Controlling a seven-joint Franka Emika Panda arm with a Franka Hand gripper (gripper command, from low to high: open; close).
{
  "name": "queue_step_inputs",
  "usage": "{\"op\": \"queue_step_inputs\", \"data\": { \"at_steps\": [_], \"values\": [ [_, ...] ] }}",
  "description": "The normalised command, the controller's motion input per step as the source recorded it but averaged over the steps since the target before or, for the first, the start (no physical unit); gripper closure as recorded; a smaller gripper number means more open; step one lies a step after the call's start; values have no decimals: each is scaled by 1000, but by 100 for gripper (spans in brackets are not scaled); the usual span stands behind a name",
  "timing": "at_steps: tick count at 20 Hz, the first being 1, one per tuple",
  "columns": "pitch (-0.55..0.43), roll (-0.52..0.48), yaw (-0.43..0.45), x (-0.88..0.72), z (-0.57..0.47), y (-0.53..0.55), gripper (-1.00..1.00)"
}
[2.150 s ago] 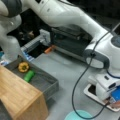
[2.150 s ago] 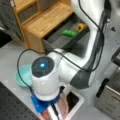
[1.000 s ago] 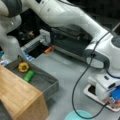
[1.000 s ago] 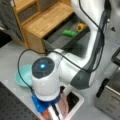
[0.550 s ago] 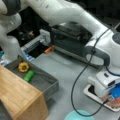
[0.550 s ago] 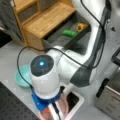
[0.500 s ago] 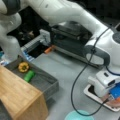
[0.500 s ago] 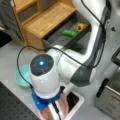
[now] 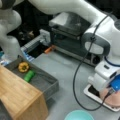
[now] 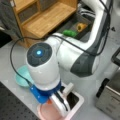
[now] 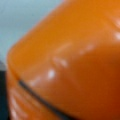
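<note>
1. Low at a front view's right, we log the gripper held up over a white tray; its jaws stand partly closed on an object.
2. Filling the wrist view, a glossy orange object sits right against the lens, so the gripper is closest to it.
3. Nearby: a pink dish and a teal bowl.
4. Well apart: a grey bin with a yellow item and a green item, a wooden shelf, and a dark oven.
5. The arm's own bulk hides the fingertips.

Wooden shelf, teal bowl
</note>
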Motion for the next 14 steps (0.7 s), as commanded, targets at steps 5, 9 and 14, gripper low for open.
{"op": "queue_step_inputs", "data": {
  "at_steps": [5,9,14],
  "values": [
    [-102,-85,455,-736,112,-409,100],
    [-143,-157,520,-857,104,-386,100],
    [-135,-239,469,-903,25,-336,100]
  ]
}}
